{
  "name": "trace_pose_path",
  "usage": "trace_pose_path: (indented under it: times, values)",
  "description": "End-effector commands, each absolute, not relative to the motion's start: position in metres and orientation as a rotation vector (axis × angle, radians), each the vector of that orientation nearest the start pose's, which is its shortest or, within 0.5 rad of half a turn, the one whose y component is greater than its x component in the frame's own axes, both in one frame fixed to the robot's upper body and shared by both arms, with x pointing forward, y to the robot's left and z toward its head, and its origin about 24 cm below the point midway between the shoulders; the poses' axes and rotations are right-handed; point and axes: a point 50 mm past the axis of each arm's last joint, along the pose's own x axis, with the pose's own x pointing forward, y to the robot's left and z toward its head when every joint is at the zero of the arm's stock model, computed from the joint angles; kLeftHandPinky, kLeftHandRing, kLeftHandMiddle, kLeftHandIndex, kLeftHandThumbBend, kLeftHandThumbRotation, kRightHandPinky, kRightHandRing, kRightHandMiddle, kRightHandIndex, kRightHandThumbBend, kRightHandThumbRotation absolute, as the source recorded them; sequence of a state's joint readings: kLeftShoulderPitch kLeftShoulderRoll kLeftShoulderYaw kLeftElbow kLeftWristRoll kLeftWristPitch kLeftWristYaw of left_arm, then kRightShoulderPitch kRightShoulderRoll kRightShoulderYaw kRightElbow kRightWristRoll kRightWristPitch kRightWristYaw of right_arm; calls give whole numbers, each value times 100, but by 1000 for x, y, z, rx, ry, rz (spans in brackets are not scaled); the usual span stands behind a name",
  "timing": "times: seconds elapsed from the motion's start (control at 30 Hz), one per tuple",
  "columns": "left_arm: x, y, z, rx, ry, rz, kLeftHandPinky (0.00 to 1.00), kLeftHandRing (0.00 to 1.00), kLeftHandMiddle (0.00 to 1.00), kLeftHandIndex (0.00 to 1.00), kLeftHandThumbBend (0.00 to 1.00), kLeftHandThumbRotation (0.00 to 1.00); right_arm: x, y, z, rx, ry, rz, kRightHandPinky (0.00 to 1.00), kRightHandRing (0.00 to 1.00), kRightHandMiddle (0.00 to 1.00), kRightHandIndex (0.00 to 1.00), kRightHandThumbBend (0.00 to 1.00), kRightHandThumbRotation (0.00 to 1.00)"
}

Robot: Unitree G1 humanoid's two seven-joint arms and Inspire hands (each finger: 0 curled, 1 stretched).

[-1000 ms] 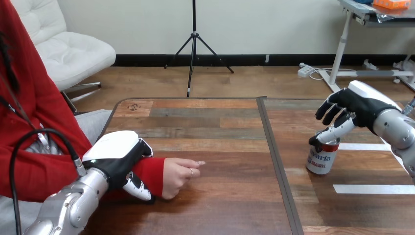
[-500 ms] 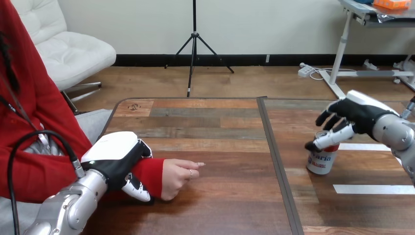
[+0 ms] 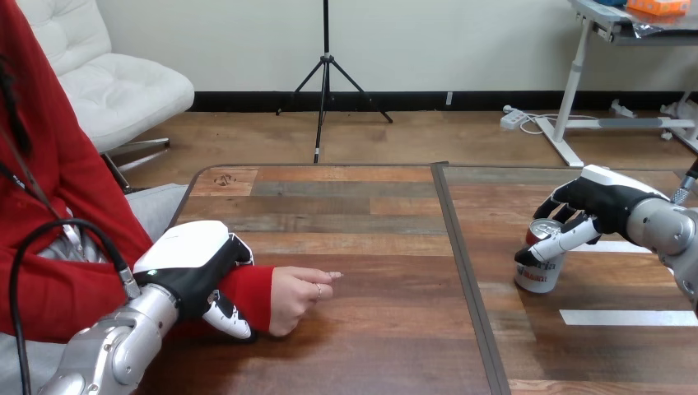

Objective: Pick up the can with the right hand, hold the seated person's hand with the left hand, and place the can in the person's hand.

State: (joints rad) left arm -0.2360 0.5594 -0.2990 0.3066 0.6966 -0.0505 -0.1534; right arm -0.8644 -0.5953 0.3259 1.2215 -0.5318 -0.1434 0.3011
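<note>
Can point(image 3: 539, 267): stands upright on the tabletop point(image 3: 370, 247), at the right of the frame, well apart from the person.
Right robot hand point(image 3: 605, 202): is around the can's upper part, not yet gripping it, with the thumb across the near side and the fingers curled behind the rim. The can's base rests on the tabletop.
Left robot hand point(image 3: 193, 263): at the lower left of the frame, curled over the person's wrist point(image 3: 247, 292) with the thumb tucked beneath.
Person's hand point(image 3: 298, 290): rests on the tabletop, loosely closed and not yet opened to receive.
Handling (judged): the thin metal wall is likely to dent under a hard squeeze, and its smooth surface is slippery. The fill level cannot be told.
Hold point (judged): mid-body, with the thumb opposite the fingers. Keep the can upright.
</note>
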Motion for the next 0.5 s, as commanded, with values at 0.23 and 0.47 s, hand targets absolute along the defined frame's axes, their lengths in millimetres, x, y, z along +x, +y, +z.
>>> trace_pose_path:
  times: [0.23,0.47]
  values:
    - [305,191,77,1281,-74,-337,29,35,41,41,80,0,383,-268,107,-1196,397,271,67,72,74,73,100,36]
    - [305,191,77,1279,-73,-339,29,36,41,41,80,0,382,-268,107,-1196,402,275,66,71,74,72,100,34]
